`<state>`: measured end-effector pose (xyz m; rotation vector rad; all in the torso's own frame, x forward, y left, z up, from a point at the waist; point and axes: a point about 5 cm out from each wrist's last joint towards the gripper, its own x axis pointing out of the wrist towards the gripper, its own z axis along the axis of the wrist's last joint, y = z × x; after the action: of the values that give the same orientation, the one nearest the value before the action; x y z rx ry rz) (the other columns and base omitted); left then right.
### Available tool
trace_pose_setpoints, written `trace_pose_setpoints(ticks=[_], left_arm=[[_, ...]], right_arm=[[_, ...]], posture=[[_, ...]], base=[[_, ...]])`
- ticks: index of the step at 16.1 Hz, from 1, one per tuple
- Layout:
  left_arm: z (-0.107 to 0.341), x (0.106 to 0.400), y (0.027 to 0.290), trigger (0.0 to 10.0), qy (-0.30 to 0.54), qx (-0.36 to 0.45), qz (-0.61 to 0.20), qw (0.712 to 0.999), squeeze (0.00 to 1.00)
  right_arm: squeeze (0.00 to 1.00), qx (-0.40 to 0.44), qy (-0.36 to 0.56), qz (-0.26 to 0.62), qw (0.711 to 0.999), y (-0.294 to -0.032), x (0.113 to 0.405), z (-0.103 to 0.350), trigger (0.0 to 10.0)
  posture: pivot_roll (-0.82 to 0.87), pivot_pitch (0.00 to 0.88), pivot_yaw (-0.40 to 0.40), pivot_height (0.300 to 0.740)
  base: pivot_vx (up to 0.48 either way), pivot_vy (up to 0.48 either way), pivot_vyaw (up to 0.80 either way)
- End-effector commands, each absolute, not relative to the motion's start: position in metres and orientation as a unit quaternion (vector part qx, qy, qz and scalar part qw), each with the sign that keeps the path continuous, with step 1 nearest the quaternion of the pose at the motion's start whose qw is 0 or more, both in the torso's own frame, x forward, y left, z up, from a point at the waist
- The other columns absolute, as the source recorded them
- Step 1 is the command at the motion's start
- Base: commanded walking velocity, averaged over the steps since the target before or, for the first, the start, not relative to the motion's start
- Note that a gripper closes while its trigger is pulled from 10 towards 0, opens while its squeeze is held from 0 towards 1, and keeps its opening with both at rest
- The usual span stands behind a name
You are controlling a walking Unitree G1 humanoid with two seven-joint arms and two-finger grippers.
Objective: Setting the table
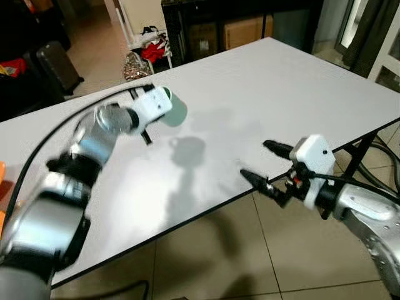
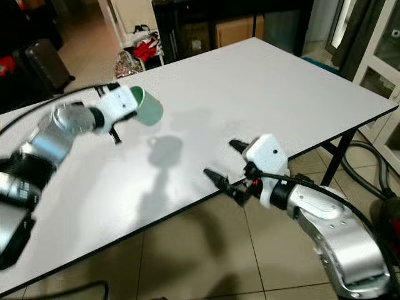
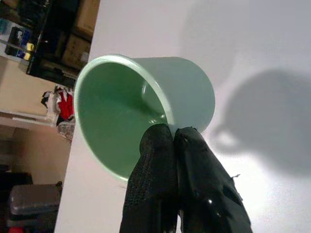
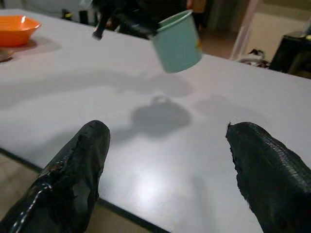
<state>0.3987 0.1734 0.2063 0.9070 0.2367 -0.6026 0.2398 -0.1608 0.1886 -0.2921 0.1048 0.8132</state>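
**Green cup up in the air, pinched by its rim**

Held above the white table (image 1: 262, 81) by the left gripper (image 3: 174, 133), with both black fingers squeezed tight on the rim of the green cup (image 1: 173, 110). One finger inside the cup, one outside. Not touching the table; a round dark shadow right below on the top. Tilted but still mostly upright, mouth leaning back toward the left arm, bottom pointing mostly down at the table. Needs straightening so the bottom faces fully down before going onto the table, most likely.

Over at the near edge of the table, the right gripper (image 1: 267, 169), fingers spread wide with nothing between them. Cup well apart from it, farther in and over to the left. So the left arm is the one for this job.

An orange bowl (image 4: 14, 26) sitting far off on the table too.
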Motion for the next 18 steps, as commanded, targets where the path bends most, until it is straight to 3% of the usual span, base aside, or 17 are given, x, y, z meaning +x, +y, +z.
trace_pose_setpoints(ticks=[1,7,9,18], left_arm=[[0.208,0.401,0.179,10.0,0.131,0.442,-0.295,0.837,0.00],[0.216,0.409,0.185,10.0,0.183,0.517,-0.286,0.785,0.00],[0.209,0.407,0.187,10.0,0.208,0.535,-0.296,0.764,0.00],[0.205,0.406,0.184,10.0,0.225,0.547,-0.310,0.744,0.00]], right_arm=[[0.00,-0.140,0.055,0.418,0.896,-0.156,0.235,0.190,10.0],[0.00,-0.143,0.067,0.429,0.889,-0.157,0.233,0.193,10.0],[0.00,-0.135,0.055,0.402,0.904,-0.157,0.239,0.195,10.0],[0.00,-0.101,0.053,0.417,0.902,-0.144,0.235,0.193,10.0]], posture=[[-0.15,0.033,0.180,0.740],[-0.15,0.045,0.177,0.740],[-0.16,0.056,0.181,0.740],[-0.16,0.062,0.196,0.740]], base=[[0.000,0.000,0.00],[0.000,0.000,0.00],[0.000,0.000,0.00],[0.000,0.000,0.00]])
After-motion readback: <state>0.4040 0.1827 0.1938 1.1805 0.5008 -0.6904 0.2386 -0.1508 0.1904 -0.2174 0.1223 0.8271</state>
